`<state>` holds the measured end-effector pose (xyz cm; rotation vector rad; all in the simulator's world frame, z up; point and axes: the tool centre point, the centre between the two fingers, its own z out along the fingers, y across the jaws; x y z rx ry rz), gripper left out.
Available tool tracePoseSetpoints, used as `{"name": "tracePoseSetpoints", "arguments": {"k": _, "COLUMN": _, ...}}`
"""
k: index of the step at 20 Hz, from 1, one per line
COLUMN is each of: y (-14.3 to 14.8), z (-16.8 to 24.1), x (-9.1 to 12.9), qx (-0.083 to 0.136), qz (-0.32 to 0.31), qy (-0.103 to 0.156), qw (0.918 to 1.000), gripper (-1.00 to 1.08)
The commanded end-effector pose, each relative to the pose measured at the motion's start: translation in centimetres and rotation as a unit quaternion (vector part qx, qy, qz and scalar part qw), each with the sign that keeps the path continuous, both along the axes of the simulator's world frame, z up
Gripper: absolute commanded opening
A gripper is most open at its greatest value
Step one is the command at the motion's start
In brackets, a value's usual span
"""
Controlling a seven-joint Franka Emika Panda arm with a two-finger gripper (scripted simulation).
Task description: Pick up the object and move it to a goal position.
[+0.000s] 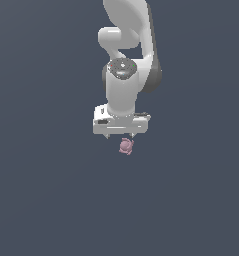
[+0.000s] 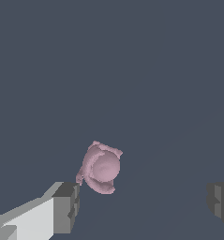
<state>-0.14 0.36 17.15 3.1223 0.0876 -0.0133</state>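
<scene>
The object (image 1: 126,146) is a small dusty-pink lumpy thing with stubby bumps, lying on the dark grey floor just below the white gripper (image 1: 120,136) in the exterior view. The arm points straight down over it. In the wrist view the object (image 2: 100,168) lies close beside one grey fingertip (image 2: 66,206), while the other fingertip (image 2: 220,202) stands far off on the opposite side. My gripper (image 2: 143,204) is open, with nothing between its fingers. The object sits ahead of the line between the fingertips, not between them.
A plain dark grey-blue surface (image 1: 51,190) fills both views. Only the white arm (image 1: 126,45) rises above the gripper.
</scene>
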Motion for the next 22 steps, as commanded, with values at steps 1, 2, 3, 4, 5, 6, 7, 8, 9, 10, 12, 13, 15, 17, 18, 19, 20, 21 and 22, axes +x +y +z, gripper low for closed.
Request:
{"name": "tracePoseSetpoints", "arguments": {"k": 1, "y": 0.0, "z": 0.0, "x": 0.0, "qx": 0.000, "qz": 0.000, "qy": 0.000, "qw": 1.0000, "gripper": 1.00}}
{"name": "tracePoseSetpoints", "arguments": {"k": 2, "y": 0.0, "z": 0.0, "x": 0.0, "qx": 0.000, "qz": 0.000, "qy": 0.000, "qw": 1.0000, "gripper": 1.00}}
{"name": "tracePoseSetpoints", "arguments": {"k": 3, "y": -0.1, "z": 0.0, "x": 0.0, "qx": 0.000, "qz": 0.001, "qy": 0.000, "qw": 1.0000, "gripper": 1.00}}
{"name": "tracePoseSetpoints", "arguments": {"k": 4, "y": -0.2, "z": 0.0, "x": 0.0, "qx": 0.000, "qz": 0.001, "qy": 0.001, "qw": 1.0000, "gripper": 1.00}}
{"name": "tracePoseSetpoints", "arguments": {"k": 5, "y": -0.3, "z": 0.0, "x": 0.1, "qx": 0.000, "qz": 0.003, "qy": 0.001, "qw": 1.0000, "gripper": 1.00}}
{"name": "tracePoseSetpoints", "arguments": {"k": 6, "y": -0.4, "z": 0.1, "x": 0.1, "qx": 0.000, "qz": 0.004, "qy": 0.002, "qw": 1.0000, "gripper": 1.00}}
{"name": "tracePoseSetpoints", "arguments": {"k": 7, "y": -0.6, "z": 0.1, "x": 0.1, "qx": 0.000, "qz": 0.006, "qy": 0.003, "qw": 1.0000, "gripper": 1.00}}
{"name": "tracePoseSetpoints", "arguments": {"k": 8, "y": -0.8, "z": 0.1, "x": 0.2, "qx": 0.000, "qz": 0.008, "qy": 0.004, "qw": 1.0000, "gripper": 1.00}}
{"name": "tracePoseSetpoints", "arguments": {"k": 9, "y": -0.9, "z": 0.1, "x": 0.2, "qx": 0.000, "qz": 0.009, "qy": 0.004, "qw": 0.9999, "gripper": 1.00}}
{"name": "tracePoseSetpoints", "arguments": {"k": 10, "y": -1.0, "z": 0.2, "x": 0.2, "qx": 0.000, "qz": 0.010, "qy": 0.005, "qw": 0.9999, "gripper": 1.00}}
{"name": "tracePoseSetpoints", "arguments": {"k": 12, "y": -1.1, "z": 0.2, "x": 0.3, "qx": 0.000, "qz": 0.011, "qy": 0.005, "qw": 0.9999, "gripper": 1.00}}
{"name": "tracePoseSetpoints", "arguments": {"k": 13, "y": -1.1, "z": 0.2, "x": 0.3, "qx": 0.000, "qz": 0.011, "qy": 0.005, "qw": 0.9999, "gripper": 1.00}}
{"name": "tracePoseSetpoints", "arguments": {"k": 15, "y": -1.0, "z": 0.1, "x": 0.2, "qx": 0.000, "qz": 0.010, "qy": 0.005, "qw": 0.9999, "gripper": 1.00}}
{"name": "tracePoseSetpoints", "arguments": {"k": 17, "y": -0.9, "z": -0.1, "x": 0.2, "qx": 0.000, "qz": 0.005, "qy": 0.005, "qw": 1.0000, "gripper": 1.00}}
{"name": "tracePoseSetpoints", "arguments": {"k": 18, "y": -0.8, "z": -0.2, "x": 0.1, "qx": 0.000, "qz": 0.002, "qy": 0.004, "qw": 1.0000, "gripper": 1.00}}
{"name": "tracePoseSetpoints", "arguments": {"k": 19, "y": -0.7, "z": -0.4, "x": 0.1, "qx": 0.000, "qz": -0.001, "qy": 0.004, "qw": 1.0000, "gripper": 1.00}}
{"name": "tracePoseSetpoints", "arguments": {"k": 20, "y": -0.6, "z": -0.6, "x": 0.0, "qx": 0.001, "qz": -0.005, "qy": 0.004, "qw": 1.0000, "gripper": 1.00}}
{"name": "tracePoseSetpoints", "arguments": {"k": 21, "y": -0.5, "z": -0.8, "x": -0.1, "qx": 0.001, "qz": -0.010, "qy": 0.004, "qw": 0.9999, "gripper": 1.00}}
{"name": "tracePoseSetpoints", "arguments": {"k": 22, "y": -0.3, "z": -1.1, "x": -0.1, "qx": 0.001, "qz": -0.015, "qy": 0.003, "qw": 0.9999, "gripper": 1.00}}
